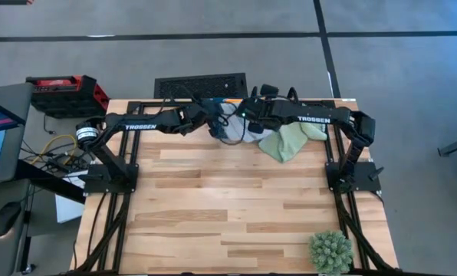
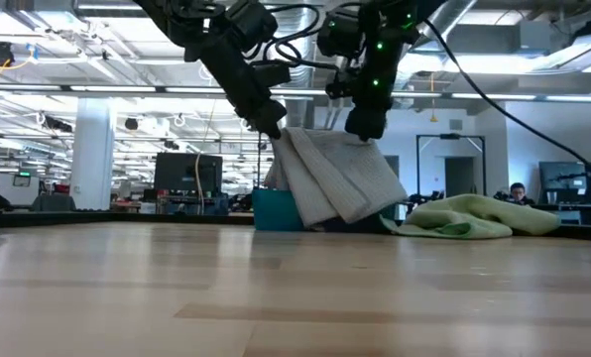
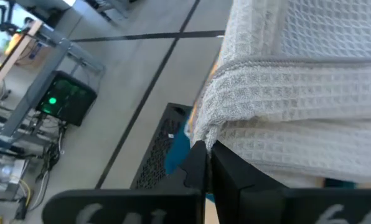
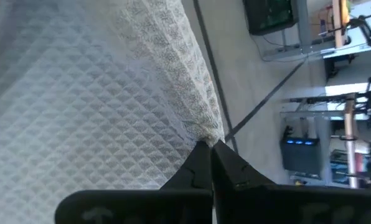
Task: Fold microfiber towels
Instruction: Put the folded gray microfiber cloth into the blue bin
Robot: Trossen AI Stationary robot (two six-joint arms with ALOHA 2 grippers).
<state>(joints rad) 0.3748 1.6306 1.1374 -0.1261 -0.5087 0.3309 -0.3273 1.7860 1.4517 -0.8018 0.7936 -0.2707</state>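
Observation:
A pale grey waffle-weave microfiber towel (image 2: 335,178) hangs between my two grippers at the table's far edge, also in the high view (image 1: 233,129). My left gripper (image 2: 274,127) is shut on its upper left corner and my right gripper (image 2: 365,127) on its upper right. The towel's lower end (image 2: 347,220) reaches down to the table beside a dark teal box (image 2: 274,210). A light green towel (image 1: 290,139) lies crumpled on the table to the right, clear of both grippers. My left gripper pinches the towel's upper corner (image 3: 205,134) between its two shut fingers, where the hem folds over in more than one layer. The fingers slant downward from the table's left. The cloth hangs below them. My right gripper pinches the opposite upper corner (image 4: 211,134) between its two shut fingers, right at the hem's tip. The fingers slant downward from the table's right. The towel spreads away and hangs slack below.
A spiky green plant ball (image 1: 330,251) sits at the near right corner. The bare wooden top (image 1: 236,199) stretches toward the near edge. Off the table, a red and black case (image 1: 64,90) lies by the far left corner and a black floor grate (image 1: 200,84) lies beyond the far edge.

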